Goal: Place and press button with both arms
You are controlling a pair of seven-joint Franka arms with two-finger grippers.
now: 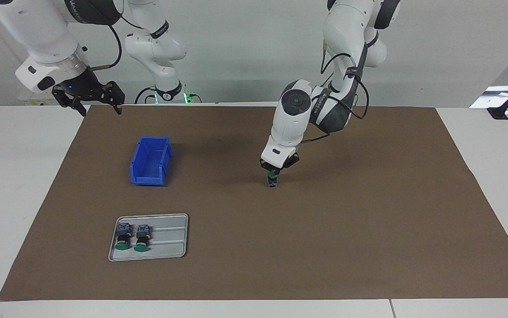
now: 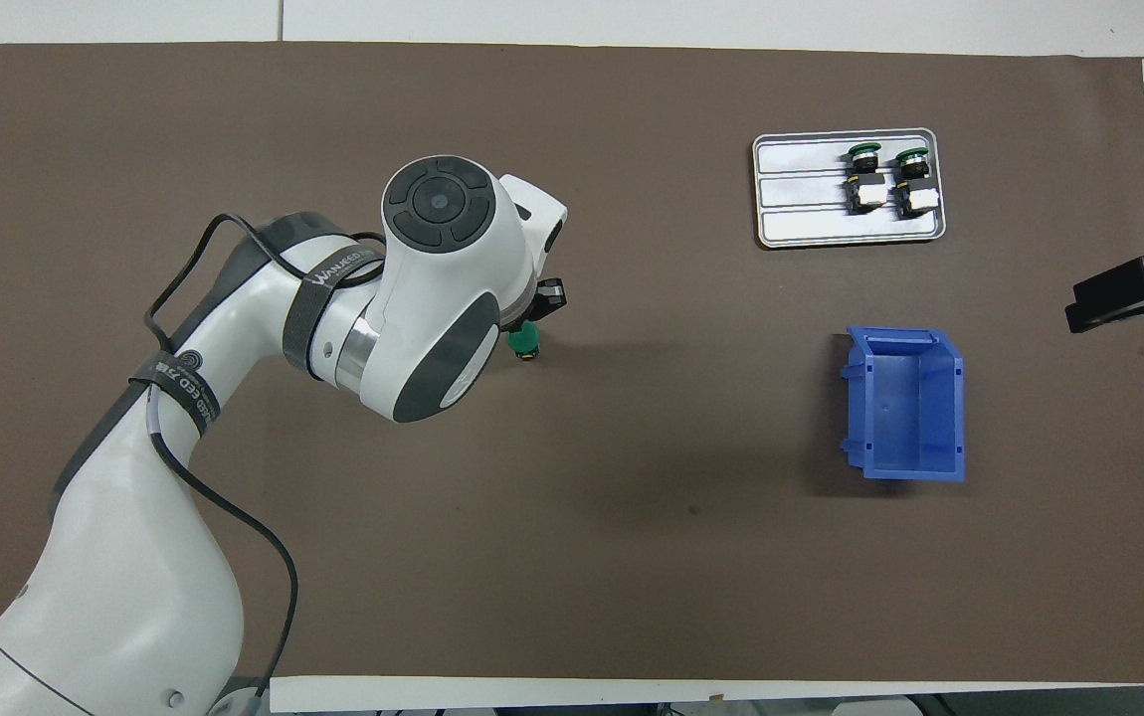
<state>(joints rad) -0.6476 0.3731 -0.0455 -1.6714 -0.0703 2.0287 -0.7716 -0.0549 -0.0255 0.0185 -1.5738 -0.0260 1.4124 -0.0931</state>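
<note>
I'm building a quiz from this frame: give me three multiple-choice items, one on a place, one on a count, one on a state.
1. The left gripper is over:
A the bin
B the tray
C the bare mat

2. Buttons on the tray:
A one
B two
C three

3. The right gripper is:
A open, holding nothing
B shut on a button
C pressing the bin

Key: 1 C, it holds a button upright just above the mat, away from the bin. 2 B, two lie side by side. 3 A, it waits, empty, by the mat's edge.

Three buttons (image 1: 272, 179); one blue bin (image 1: 150, 161); one grey tray (image 1: 165, 238); two arms (image 1: 293, 119).
</note>
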